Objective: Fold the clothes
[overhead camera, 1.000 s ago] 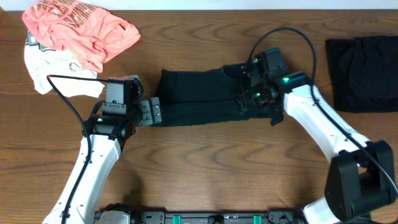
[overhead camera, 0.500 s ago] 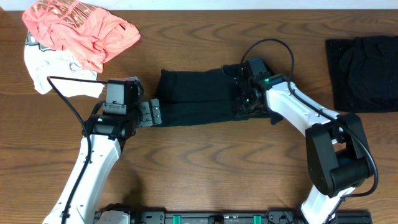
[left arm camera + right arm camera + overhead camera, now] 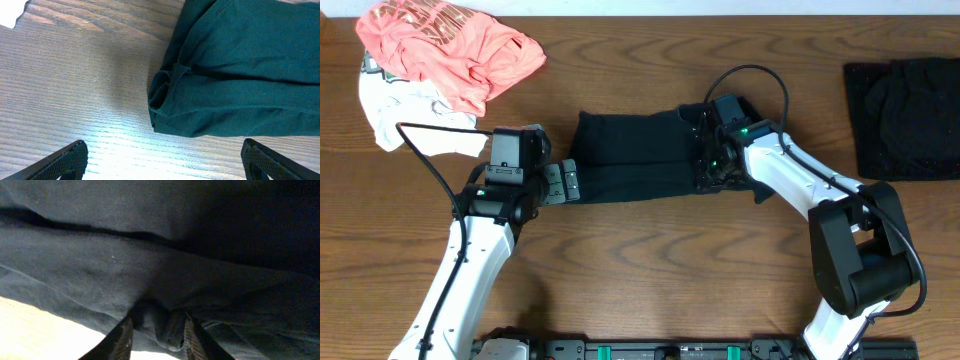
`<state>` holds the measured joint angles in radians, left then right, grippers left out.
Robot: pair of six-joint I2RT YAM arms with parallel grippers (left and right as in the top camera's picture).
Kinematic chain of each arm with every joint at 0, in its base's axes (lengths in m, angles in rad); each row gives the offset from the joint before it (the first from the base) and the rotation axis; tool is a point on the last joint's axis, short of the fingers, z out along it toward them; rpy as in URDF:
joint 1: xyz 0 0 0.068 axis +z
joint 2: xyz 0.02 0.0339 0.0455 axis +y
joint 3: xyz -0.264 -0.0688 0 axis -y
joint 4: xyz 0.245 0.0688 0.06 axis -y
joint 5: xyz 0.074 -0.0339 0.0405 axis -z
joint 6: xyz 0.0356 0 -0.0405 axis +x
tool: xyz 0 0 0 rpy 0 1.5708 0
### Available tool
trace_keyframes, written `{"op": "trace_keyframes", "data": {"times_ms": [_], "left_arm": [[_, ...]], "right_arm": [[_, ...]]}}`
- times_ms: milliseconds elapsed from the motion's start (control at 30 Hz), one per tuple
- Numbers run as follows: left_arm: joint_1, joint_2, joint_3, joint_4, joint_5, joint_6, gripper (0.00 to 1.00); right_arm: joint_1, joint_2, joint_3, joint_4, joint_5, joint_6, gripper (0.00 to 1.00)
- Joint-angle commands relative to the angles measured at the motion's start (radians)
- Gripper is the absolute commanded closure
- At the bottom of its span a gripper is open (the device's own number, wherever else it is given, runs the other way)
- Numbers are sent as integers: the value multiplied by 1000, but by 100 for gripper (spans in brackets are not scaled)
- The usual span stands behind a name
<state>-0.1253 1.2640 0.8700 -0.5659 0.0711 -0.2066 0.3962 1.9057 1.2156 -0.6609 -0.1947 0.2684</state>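
A black garment (image 3: 630,165) lies as a long folded strip in the middle of the brown wood-grain table (image 3: 650,260). The right gripper (image 3: 706,172) pinches a fold at its right end. The left gripper (image 3: 572,180) gapes empty just beside its left end.

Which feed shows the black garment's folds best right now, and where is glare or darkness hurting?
Overhead: sharp and evenly lit, but the black garment is a flat dark shape. Left wrist: crisp folds, bright glare on the table near them. Right wrist: dim, soft, fabric fills the frame around the right gripper.
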Motion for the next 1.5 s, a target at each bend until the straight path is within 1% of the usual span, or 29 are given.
{"op": "trace_keyframes", "data": {"times_ms": [0,100,200,333,667,833,933,967,1000,1067,1133,1233,1267,1300,1467], "left_arm": [[4,-3,18,-2,-13,-5,2],[4,-3,18,-2,-13,-5,2],[4,-3,18,-2,-13,-5,2],[4,-3,18,-3,-13,-5,2],[4,-3,18,-3,-13,-5,2],[4,-3,18,-2,-13,-5,2],[4,-3,18,-2,-13,-5,2],[4,-3,18,-2,-13,-5,2],[4,-3,18,-2,-13,-5,2],[4,-3,18,-3,-13,-5,2],[4,-3,18,-2,-13,-5,2],[4,-3,18,-3,-13,-5,2],[4,-3,18,-3,-13,-5,2],[4,-3,18,-3,-13,-5,2],[4,-3,18,-10,-13,-5,2]], "right_arm": [[11,-1,-2,2,-15,16,74],[11,-1,-2,10,-15,16,81],[10,-1,-2,23,-11,16,91],[0,-2,8,25,4,15,98],[-51,-3,95,19,12,-15,99],[-79,-3,116,53,16,-32,99],[-89,-1,116,75,34,-38,96],[-89,-1,116,80,48,-38,89],[-89,-1,116,85,60,-38,79],[-89,-1,116,90,77,-38,55],[-89,-1,116,89,92,-38,28],[-92,-2,116,82,93,-38,6],[-95,-3,118,72,93,-38,2],[-97,-5,123,54,93,-38,1],[-111,-50,162,-76,95,-38,1]]}}
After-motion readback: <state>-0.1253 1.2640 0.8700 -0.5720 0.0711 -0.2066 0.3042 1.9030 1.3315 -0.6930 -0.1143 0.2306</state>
